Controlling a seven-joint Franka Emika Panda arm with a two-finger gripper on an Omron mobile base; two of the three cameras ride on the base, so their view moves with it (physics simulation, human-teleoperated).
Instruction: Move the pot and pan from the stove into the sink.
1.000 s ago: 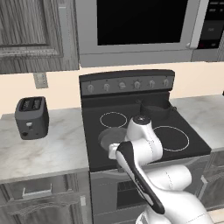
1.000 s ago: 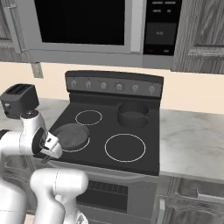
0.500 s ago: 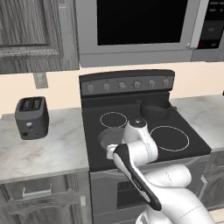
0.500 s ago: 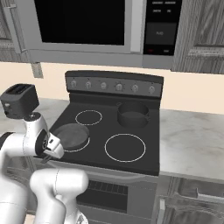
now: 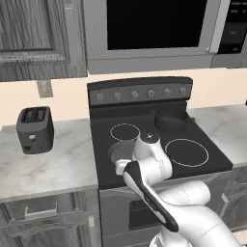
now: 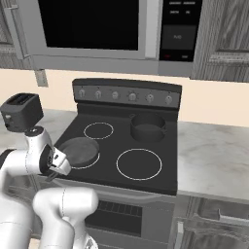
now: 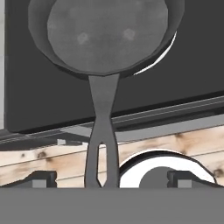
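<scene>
On the near-left burner of the stove (image 6: 146,168) sits the pan (image 6: 79,149), a shallow dark skillet whose speckled inside shows plainly in the hand view, with its straight handle (image 7: 102,131) reaching out past the stove's front edge toward the camera. At the far-right burner stands the pot (image 6: 148,127), upright, well apart from the pan. The gripper (image 7: 109,179) hangs just off the near-left corner of the stove, in front of the pan; its two dark finger tips (image 7: 41,178) stand wide apart, one on each side of the handle's end, and neither looks to be touching it. In the right base view the hand (image 6: 58,163) sits low beside the stove's front left edge. A dark toaster (image 5: 34,129) rests on the pale marble counter (image 5: 43,166) to the left of the stove, and a microwave (image 5: 149,29) hangs above the range.
</scene>
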